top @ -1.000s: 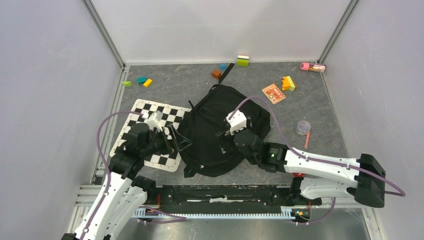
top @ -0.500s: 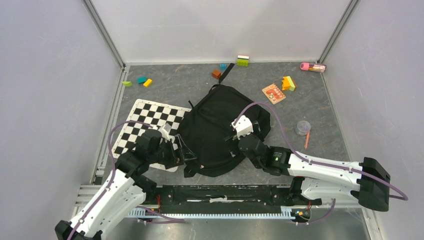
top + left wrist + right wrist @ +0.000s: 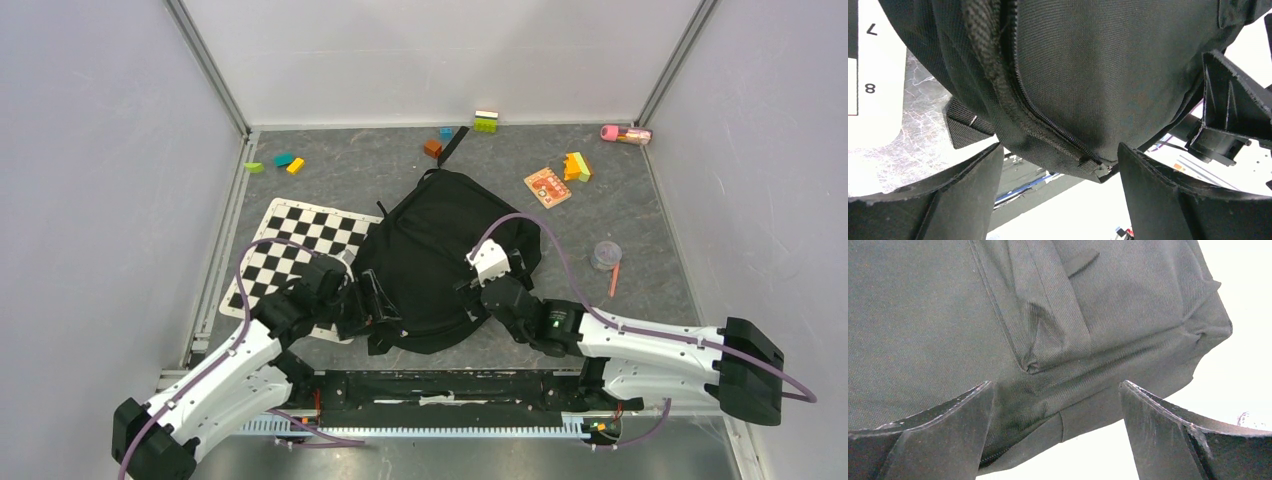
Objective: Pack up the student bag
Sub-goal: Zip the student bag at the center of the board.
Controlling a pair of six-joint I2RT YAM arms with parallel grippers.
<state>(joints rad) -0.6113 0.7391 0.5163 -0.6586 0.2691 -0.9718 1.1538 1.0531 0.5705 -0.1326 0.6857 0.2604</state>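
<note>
The student bag (image 3: 440, 255), a large black fabric backpack, lies flat in the middle of the table, one strap (image 3: 452, 145) reaching toward the back. My left gripper (image 3: 378, 305) is open at the bag's near left edge. In the left wrist view the bag's zipper seam (image 3: 1048, 120) and zipper end (image 3: 1098, 167) sit just ahead of the open fingers (image 3: 963, 190). My right gripper (image 3: 470, 295) is open over the bag's near right part. In the right wrist view the bag's fabric (image 3: 1048, 330) fills the space between the spread fingers (image 3: 1158, 430).
A checkered board (image 3: 290, 262) lies left of the bag, partly under it. Coloured blocks (image 3: 288, 161) and more blocks (image 3: 486, 121) lie at the back. An orange card (image 3: 547, 186), a pink tube (image 3: 625, 133) and a small round jar (image 3: 606, 254) lie at the right.
My left gripper moved right and nearer, from over the checkered board to the bag's near left edge. My right gripper shifted slightly right and nearer over the bag.
</note>
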